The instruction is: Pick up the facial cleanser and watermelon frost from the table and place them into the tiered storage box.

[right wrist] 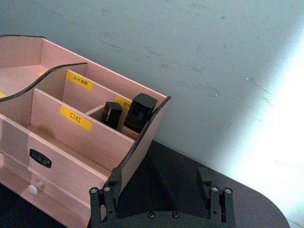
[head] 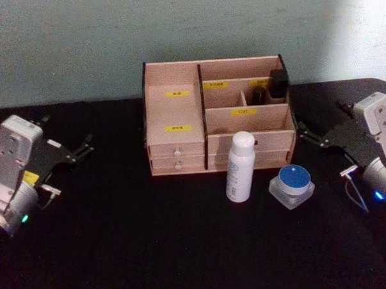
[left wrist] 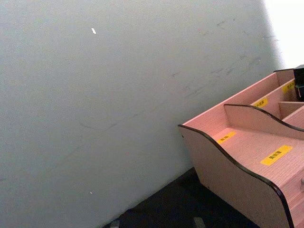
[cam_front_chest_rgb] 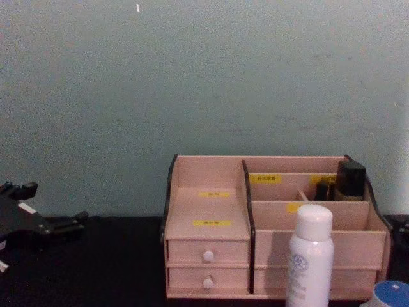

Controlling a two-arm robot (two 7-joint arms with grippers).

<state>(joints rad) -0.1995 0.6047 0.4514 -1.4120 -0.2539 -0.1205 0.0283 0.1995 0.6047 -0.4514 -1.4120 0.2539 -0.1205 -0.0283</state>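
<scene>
Out wide, left gripper (head: 84, 145) & right gripper (head: 304, 133) spread open w/ nothing held (facial cleanser (head: 239, 166), watermelon frost (head: 292, 185) standing before tiered storage box (head: 179, 119)).

A black table (head: 153, 248) carries 3 things. The tiered storage box (head: 250, 142) stands toward its rear. The facial cleanser (head: 239, 168) stands upright just before the box, and the watermelon frost (head: 292, 185) sits near the cleanser's right.

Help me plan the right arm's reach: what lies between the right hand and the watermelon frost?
Nothing: in the head view the stretch of black table from the right hand to the watermelon frost is bare.
</scene>
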